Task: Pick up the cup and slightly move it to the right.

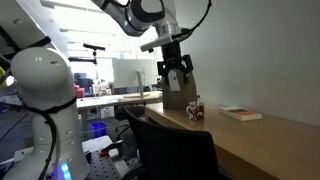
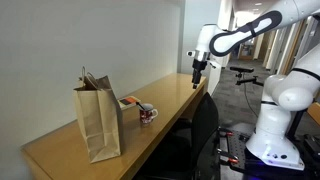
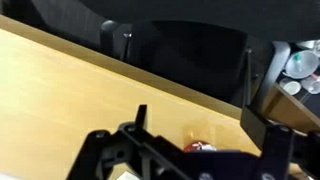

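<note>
The cup [image 1: 196,110], a small red and white patterned mug, stands on the wooden table [image 1: 250,140] between the brown paper bag and the book. It also shows in an exterior view [image 2: 147,115]. In the wrist view only its red top [image 3: 200,146] peeks out behind the gripper body. My gripper [image 1: 175,72] hangs open and empty in the air, well above the table and some way from the cup [image 2: 197,78]. In the wrist view its fingers [image 3: 205,125] are spread wide over bare table.
A tall brown paper bag [image 2: 98,120] stands right beside the cup [image 1: 180,95]. A flat reddish book [image 1: 241,113] lies on the cup's other side [image 2: 130,102]. A wall runs along the table's back. A dark office chair [image 1: 170,150] sits at the front edge.
</note>
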`<state>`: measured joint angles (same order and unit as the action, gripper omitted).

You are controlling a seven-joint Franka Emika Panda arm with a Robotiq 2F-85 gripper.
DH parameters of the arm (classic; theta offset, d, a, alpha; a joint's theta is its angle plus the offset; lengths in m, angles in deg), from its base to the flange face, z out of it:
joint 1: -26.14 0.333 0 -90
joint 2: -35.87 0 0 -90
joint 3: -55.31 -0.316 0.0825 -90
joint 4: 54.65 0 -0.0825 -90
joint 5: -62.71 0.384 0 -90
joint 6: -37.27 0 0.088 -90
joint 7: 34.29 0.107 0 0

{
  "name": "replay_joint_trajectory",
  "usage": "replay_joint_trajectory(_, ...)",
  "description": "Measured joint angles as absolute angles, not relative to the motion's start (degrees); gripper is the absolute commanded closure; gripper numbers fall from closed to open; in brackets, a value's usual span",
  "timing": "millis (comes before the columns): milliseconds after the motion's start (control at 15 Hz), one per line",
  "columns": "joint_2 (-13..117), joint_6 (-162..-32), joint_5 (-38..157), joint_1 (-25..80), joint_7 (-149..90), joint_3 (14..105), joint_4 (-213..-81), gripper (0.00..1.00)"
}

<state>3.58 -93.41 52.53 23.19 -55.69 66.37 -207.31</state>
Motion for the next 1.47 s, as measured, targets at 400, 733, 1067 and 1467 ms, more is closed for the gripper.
replay_joint_trajectory(400,3.58,-93.41,52.53,23.19,-55.69,66.37,-207.31,0.00)
replay_joint_trajectory(733,4.28,-95.20,55.73,23.33,-52.87,66.37,-206.33,0.00)
replay_joint_trajectory(1067,15.05,-102.00,60.55,24.21,-45.24,64.65,-198.74,0.00)
replay_joint_trajectory(1467,38.92,-102.32,65.87,24.53,-40.47,61.47,-181.20,0.00)
